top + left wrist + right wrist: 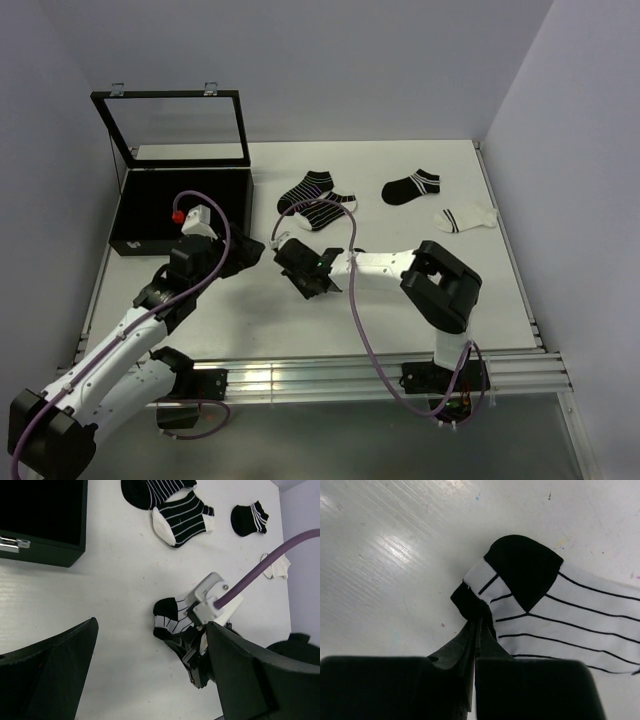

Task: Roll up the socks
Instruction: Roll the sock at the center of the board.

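at the middle of the table [500, 290] my right gripper [476, 627] pinches shut on the black edge of the white striped sock [570, 615], its length running rightward in my wrist view, my left gripper [238, 250] wide open nearby

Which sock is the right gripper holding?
The white sock with thin black stripes and a black patch, alone nearest the arms: the right gripper is shut on its edge. The overlapping pair, the black sock and the far-right white sock lie farther back.
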`<action>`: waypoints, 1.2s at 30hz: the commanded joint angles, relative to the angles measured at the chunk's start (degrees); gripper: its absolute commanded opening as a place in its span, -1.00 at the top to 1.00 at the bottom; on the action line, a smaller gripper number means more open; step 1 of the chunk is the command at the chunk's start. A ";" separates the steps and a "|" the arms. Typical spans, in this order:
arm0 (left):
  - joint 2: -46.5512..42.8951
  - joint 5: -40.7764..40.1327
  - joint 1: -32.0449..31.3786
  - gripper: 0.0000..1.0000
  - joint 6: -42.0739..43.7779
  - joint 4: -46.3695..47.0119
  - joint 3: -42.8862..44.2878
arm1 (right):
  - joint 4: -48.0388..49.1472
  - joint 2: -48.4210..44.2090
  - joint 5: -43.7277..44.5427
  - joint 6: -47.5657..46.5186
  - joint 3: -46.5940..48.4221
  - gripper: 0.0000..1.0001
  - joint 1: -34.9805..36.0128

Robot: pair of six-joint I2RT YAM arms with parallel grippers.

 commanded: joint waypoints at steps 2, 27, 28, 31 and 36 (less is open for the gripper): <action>1.22 3.15 -0.71 -0.91 -3.23 5.79 -1.35 | 2.62 -1.27 -11.52 3.23 -3.51 1.00 -3.29; 19.94 0.95 -8.53 -0.72 -16.42 19.78 -4.17 | 25.65 -4.70 -44.76 14.65 -18.10 1.00 -20.26; 21.25 1.12 -8.79 -0.70 -17.29 20.22 -4.26 | 26.27 -4.53 -45.46 14.66 -18.28 1.00 -20.53; 24.32 1.83 -9.41 -0.67 -19.05 22.23 -4.08 | 27.06 -4.08 -46.16 14.66 -18.63 1.00 -21.23; 29.87 2.79 -11.08 -0.57 -21.96 24.08 -2.86 | 27.85 -3.65 -45.99 14.57 -18.98 1.00 -21.59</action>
